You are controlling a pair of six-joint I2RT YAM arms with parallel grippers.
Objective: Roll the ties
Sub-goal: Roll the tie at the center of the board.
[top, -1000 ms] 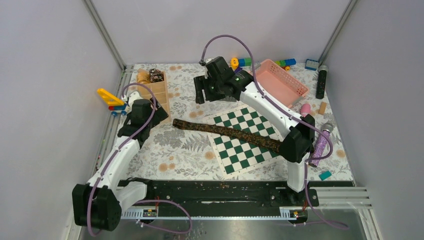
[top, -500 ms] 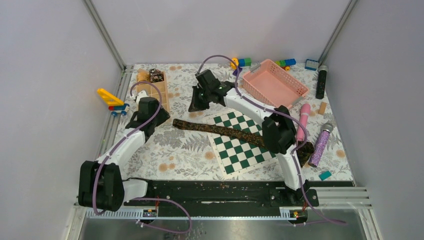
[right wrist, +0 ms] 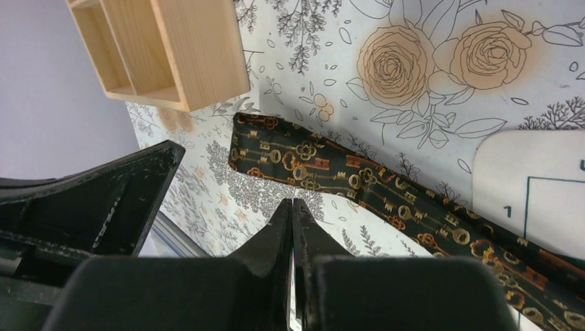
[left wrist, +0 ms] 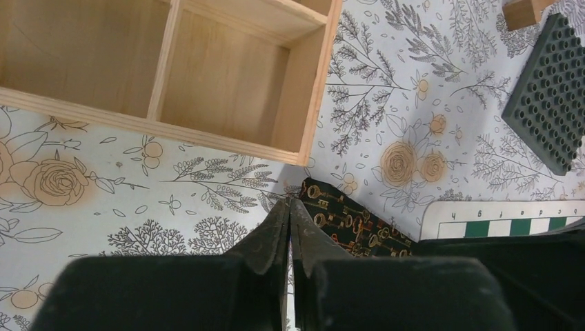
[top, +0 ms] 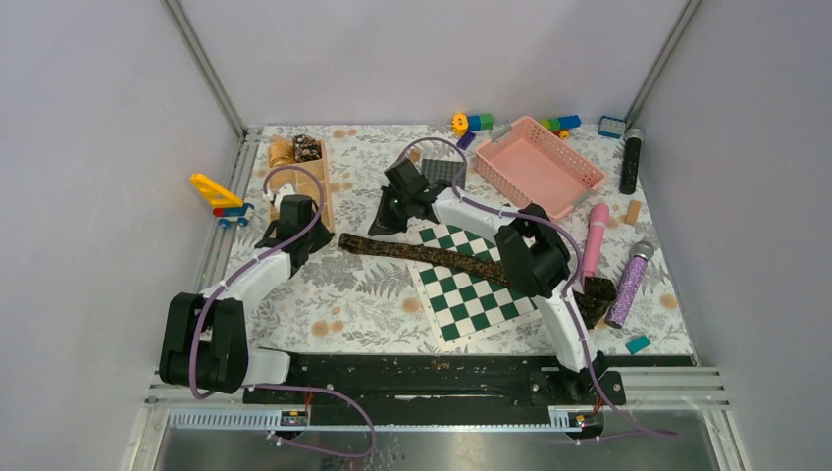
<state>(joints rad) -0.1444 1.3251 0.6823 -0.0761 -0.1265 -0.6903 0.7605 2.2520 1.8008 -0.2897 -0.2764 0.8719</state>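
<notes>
Two portions of the dark key-patterned tie (top: 442, 257) are hidden in the top view: the right arm's elbow (top: 530, 260) covers a stretch toward the lower right, and the forearm cuts off part of the wide end beside the purple glittery microphone (top: 628, 285). In the left wrist view only the narrow tip shows at centre, with the rest behind the gripper body. In the right wrist view the cloth runs off the lower right corner. The tie lies flat and unrolled, running diagonally from centre-left across the checkered mat (top: 471, 289). The left arm reaches up from the lower left. The left gripper (left wrist: 290, 201) has its fingers pressed together with nothing between them, tips just left of the narrow end; contact cannot be determined. The right arm folds back over the mat toward upper centre. The right gripper (right wrist: 291, 201) is likewise pressed together and empty, tips just below the tie's edge in its own view. The wooden box (top: 314, 182) sits just above the narrow end; a golden-tan coil (top: 282, 150) and a dark speckled coil (top: 307, 148) occupy its upper end. The black studded plate (top: 446, 172) and pink basket (top: 535, 162) lie toward the upper right.
</notes>
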